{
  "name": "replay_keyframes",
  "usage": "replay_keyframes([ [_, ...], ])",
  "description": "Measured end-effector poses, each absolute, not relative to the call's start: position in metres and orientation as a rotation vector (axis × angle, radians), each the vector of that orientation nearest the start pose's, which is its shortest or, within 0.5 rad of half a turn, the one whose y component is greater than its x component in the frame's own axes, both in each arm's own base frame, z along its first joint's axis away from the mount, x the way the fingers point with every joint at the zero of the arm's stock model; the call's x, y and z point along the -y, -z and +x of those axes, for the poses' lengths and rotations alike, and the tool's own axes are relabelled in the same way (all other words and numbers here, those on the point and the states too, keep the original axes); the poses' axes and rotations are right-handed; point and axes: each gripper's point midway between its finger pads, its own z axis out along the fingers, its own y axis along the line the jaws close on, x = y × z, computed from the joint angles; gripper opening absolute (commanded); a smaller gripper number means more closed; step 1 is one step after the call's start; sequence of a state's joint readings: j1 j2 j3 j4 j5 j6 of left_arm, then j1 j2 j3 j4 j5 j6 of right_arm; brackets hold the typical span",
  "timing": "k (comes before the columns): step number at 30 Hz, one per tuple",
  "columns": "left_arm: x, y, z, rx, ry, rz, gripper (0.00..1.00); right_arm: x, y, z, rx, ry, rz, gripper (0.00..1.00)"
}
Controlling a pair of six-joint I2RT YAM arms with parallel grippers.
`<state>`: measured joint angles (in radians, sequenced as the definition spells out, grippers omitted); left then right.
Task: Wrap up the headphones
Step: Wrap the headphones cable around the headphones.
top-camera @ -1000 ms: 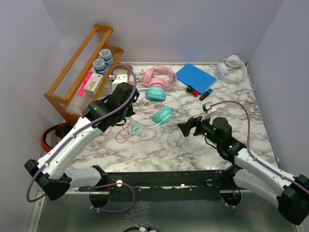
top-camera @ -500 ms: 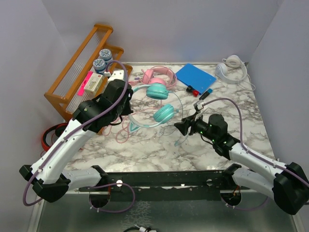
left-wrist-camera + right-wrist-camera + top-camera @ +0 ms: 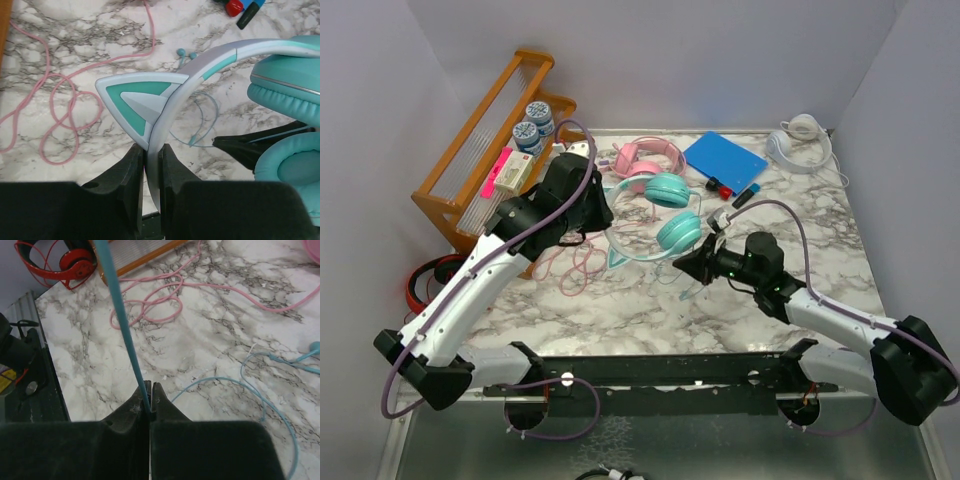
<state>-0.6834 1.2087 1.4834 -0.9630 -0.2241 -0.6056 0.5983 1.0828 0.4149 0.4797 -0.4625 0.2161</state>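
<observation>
The teal headphones [image 3: 667,189] with a cat-ear headband [image 3: 150,100] hang lifted off the marble table. My left gripper [image 3: 152,150] is shut on the headband just below the cat ear, and it shows at mid-left [image 3: 603,215] in the top view. Their thin teal cable [image 3: 125,335] runs taut up from my right gripper [image 3: 151,387], which is shut on it just below the lower ear cup [image 3: 678,231]. More of the cable lies in loops [image 3: 260,390] on the table. The pink headphones [image 3: 648,156] and the white headphones [image 3: 798,140] lie at the back.
A loose pink cable [image 3: 578,265] curls on the table under my left arm. A wooden rack [image 3: 490,140] stands at the left with a red-and-black pair [image 3: 425,280] beside it. A blue notebook [image 3: 724,157] and markers lie at the back.
My right gripper moved left toward the teal headphones and closed on their cable. My left gripper carried the headphones to the right and farther back.
</observation>
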Motion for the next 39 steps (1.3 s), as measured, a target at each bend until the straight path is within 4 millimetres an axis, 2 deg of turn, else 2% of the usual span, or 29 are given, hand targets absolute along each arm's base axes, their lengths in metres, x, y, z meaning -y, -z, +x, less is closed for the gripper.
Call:
replay_keyframes([
  [4,0.209,-0.290,0.267,-2.309,0.598,-0.053,0.17,-0.274,-0.154,0.225,-1.730,-1.075,-0.712,0.05],
  [9,0.227,-0.280,0.280,-2.340,0.804,-0.112,0.15,-0.282,-0.166,0.216,-1.673,-1.149,-0.711,0.08],
  [12,0.239,-0.278,0.287,-2.332,0.948,-0.154,0.15,-0.283,-0.167,0.211,-1.658,-1.178,-0.710,0.10],
  [20,0.261,-0.279,0.293,-2.303,1.156,-0.216,0.15,-0.287,-0.178,0.193,-1.582,-1.284,-0.734,0.18],
  [24,0.262,-0.281,0.298,-2.285,1.201,-0.274,0.15,-0.290,-0.189,0.184,-1.533,-1.341,-0.760,0.23],
  [32,0.254,-0.274,0.308,-2.276,1.217,-0.397,0.15,-0.300,-0.202,0.169,-1.493,-1.411,-0.824,0.23],
  [36,0.251,-0.267,0.312,-2.271,1.230,-0.458,0.15,-0.302,-0.201,0.166,-1.504,-1.425,-0.825,0.14],
  [39,0.250,-0.261,0.315,-2.261,1.271,-0.503,0.15,-0.305,-0.189,0.172,-1.559,-1.420,-0.798,0.08],
])
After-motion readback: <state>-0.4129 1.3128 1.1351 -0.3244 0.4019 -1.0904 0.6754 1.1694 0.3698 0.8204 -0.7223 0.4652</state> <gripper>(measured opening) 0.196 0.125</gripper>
